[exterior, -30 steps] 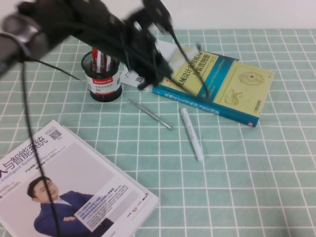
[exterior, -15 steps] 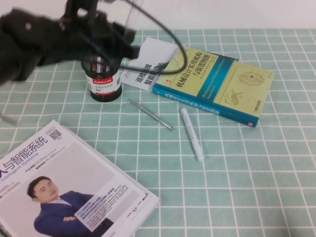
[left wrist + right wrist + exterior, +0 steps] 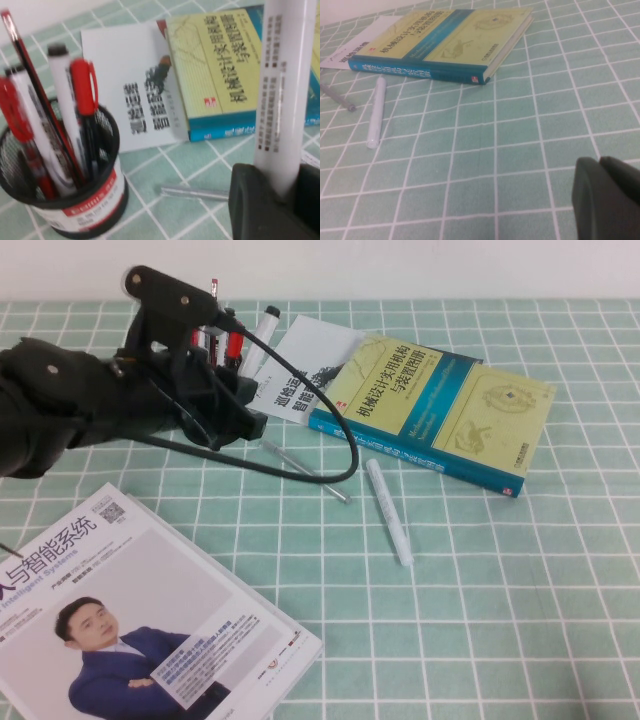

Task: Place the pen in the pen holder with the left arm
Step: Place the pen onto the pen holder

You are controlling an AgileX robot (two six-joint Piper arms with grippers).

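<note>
Blocking most of the holder [image 3: 222, 352] from the high camera, the left arm leans over the far left of the desk [image 3: 500, 580], so only the tops of the pens standing in the holder poke out above it. The left gripper [image 3: 272, 197] is pinched on a white pen [image 3: 282, 95], held upright between its dark fingers [image 3: 250, 205], just beside the holder and above the desk; the pen's upper end runs out of the wrist view. From that view the holder [image 3: 70, 200] is a black mesh cup with a red and white label, holding about five pens, red-capped and white ones, plus a thin red and black pencil; the exact count is hard to make out.

Two more pens lie loose on the desk: a grey one [image 3: 305, 472], partly crossed by the arm's cable, and a white one [image 3: 389, 511] beside it. Three printed things are out: a yellow and teal book [image 3: 440, 410], a white booklet [image 3: 305, 370] tucked under its left end, and a magazine [image 3: 130, 620] cut off at the near left edge.

The right gripper [image 3: 607, 192] shows only in its own wrist view, low over the desk, fingers pressed together on nothing
</note>
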